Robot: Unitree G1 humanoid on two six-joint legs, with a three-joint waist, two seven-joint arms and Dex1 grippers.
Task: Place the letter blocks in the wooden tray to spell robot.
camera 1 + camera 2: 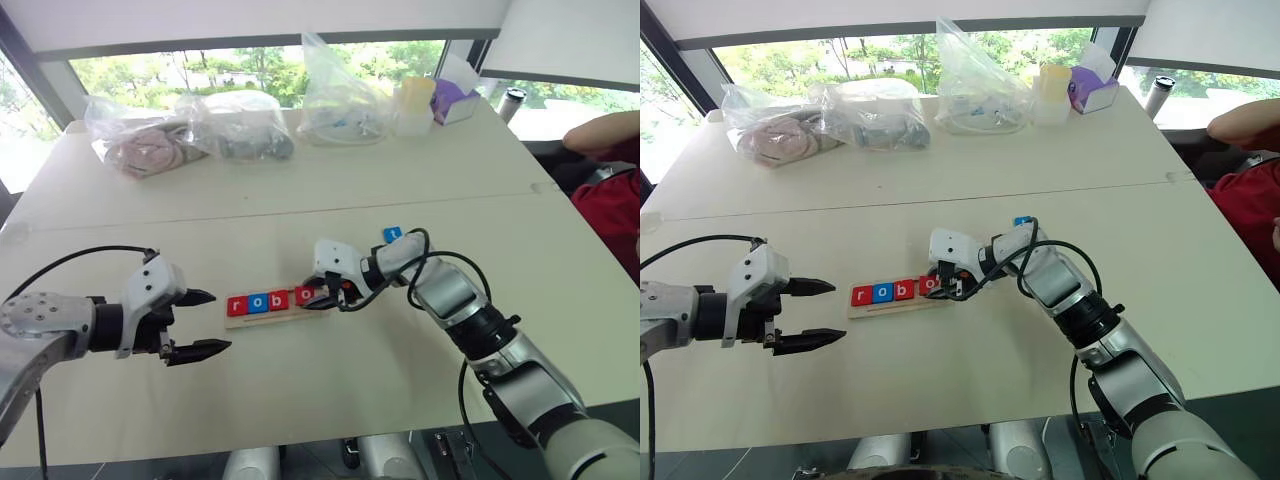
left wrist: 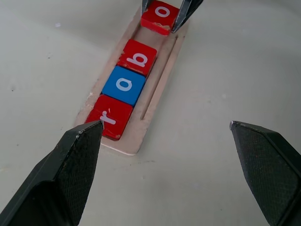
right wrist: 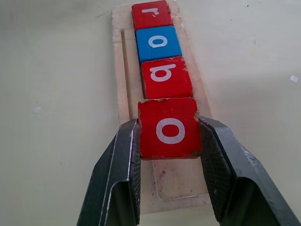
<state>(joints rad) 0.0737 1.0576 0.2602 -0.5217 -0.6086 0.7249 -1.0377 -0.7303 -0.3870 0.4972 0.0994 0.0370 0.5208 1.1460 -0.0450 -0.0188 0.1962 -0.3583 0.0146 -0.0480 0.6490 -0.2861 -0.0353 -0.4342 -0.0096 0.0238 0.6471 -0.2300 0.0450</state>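
1. While lying on the pale counter (image 1: 330, 390), the long shallow light-wood tray (image 3: 123, 70) is holding three flat square blocks in a row: a red "r" block (image 3: 151, 14), a blue "o" block (image 3: 158, 43), a red "b" block (image 3: 166, 76).
2. The right hand (image 3: 170, 136) is gripping a red "o" block (image 3: 169, 128) over the tray's fourth place.
3. The left hand (image 1: 205, 322) is hanging wide open, just beside the tray's "r" end.
4. A small blue block (image 1: 392, 234) is showing half hidden behind the right wrist, its letter a "t".
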